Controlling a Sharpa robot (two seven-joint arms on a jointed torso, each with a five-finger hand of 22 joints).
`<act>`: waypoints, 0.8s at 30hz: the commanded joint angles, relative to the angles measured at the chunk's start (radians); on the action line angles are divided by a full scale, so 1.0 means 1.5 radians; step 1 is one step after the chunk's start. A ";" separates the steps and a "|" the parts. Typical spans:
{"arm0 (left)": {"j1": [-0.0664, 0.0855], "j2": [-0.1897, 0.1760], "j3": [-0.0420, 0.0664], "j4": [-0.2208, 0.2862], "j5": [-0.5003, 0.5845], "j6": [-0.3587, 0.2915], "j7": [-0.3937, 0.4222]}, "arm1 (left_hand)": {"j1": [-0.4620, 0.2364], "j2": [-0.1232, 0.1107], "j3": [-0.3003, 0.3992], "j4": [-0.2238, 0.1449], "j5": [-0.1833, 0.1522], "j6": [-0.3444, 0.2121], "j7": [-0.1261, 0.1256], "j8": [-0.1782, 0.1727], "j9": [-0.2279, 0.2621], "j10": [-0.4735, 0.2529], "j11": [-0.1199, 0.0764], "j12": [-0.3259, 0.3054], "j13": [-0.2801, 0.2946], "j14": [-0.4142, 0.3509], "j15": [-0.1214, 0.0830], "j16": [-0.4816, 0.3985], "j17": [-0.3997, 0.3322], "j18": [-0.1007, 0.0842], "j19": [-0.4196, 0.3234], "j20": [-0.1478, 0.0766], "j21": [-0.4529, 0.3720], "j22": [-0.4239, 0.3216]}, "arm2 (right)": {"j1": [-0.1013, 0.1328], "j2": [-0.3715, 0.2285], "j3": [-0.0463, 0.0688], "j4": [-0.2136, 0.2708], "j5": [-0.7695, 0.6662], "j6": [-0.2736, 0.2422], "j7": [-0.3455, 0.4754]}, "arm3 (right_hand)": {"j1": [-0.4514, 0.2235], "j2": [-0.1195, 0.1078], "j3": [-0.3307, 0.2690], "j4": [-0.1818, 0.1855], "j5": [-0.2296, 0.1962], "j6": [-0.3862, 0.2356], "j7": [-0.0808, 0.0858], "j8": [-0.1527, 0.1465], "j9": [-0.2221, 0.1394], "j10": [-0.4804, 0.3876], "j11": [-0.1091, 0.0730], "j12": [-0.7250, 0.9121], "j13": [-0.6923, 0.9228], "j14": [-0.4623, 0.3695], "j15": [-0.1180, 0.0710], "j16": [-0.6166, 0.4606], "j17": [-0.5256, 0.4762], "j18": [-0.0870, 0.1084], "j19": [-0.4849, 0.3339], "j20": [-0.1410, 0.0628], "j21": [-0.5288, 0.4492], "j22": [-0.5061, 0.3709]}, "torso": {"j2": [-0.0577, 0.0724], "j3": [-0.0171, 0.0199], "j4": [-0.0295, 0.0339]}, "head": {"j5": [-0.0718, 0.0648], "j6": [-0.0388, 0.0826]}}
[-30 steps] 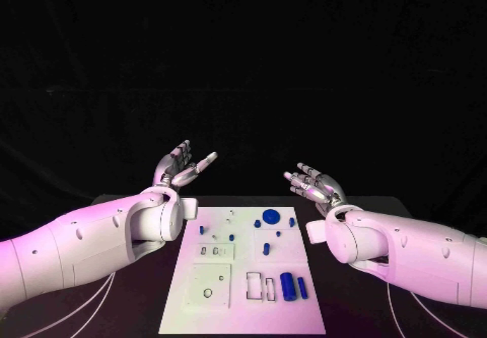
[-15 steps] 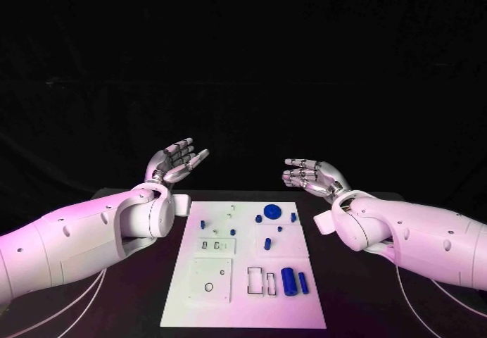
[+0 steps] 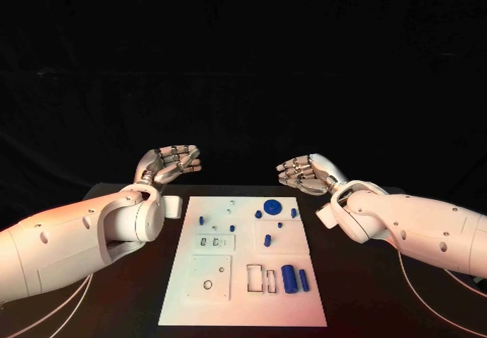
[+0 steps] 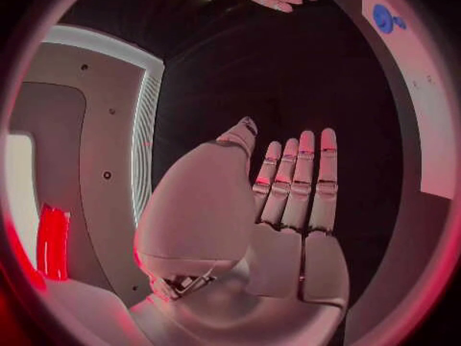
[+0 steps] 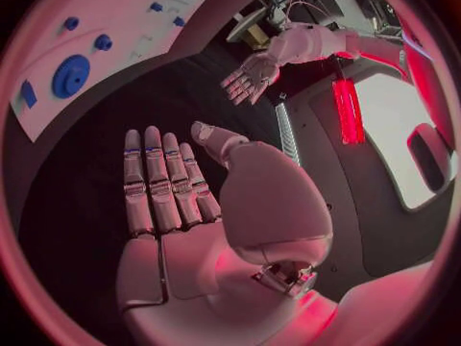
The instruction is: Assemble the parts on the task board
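The white task board (image 3: pixel 208 310) lies in the middle of the black table. On it are small blue parts: a round disc (image 3: pixel 272 207) at its far end, several small pegs near it, and two cylinders (image 3: pixel 294 279) at the near right. My left hand (image 3: pixel 170 163) hovers above the table beyond the board's far left corner and holds nothing. My right hand (image 3: pixel 307 173) hovers beyond the far right corner, also with nothing in it. In the wrist views the left hand (image 4: pixel 283 207) and the right hand (image 5: pixel 177 200) have straight fingers lying side by side.
The board has rectangular slots (image 3: pixel 261 280) and a raised square plate with a round hole (image 3: pixel 208 285) at its near end. Bare black table lies on both sides of the board. The right wrist view shows the disc (image 5: pixel 70 75) on the board (image 5: pixel 130 15).
Both hands have tipped forward from upright, fingers now pointing toward each other rather than upward. Neither has touched the board. The camera view has shifted slightly.
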 commanded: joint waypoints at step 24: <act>0.013 -0.078 0.008 0.159 -0.027 0.060 -0.012 | 0.003 -0.016 0.024 -0.005 -0.003 0.015 0.005 0.005 -0.001 0.032 -0.009 -0.023 -0.001 0.035 -0.014 0.016 0.029 0.013 0.063 -0.024 0.053 0.020 | 0.045 0.052 0.004 -0.015 -0.609 0.146 -0.252 | -0.031 -0.068 0.023 -0.004 0.025 0.085 -0.034 0.021 0.044 0.106 -0.056 -0.025 0.006 0.327 -0.096 0.506 0.440 -0.034 0.321 -0.105 0.588 0.520 | 0.068 -0.0202 0.0282 | -0.033 0.004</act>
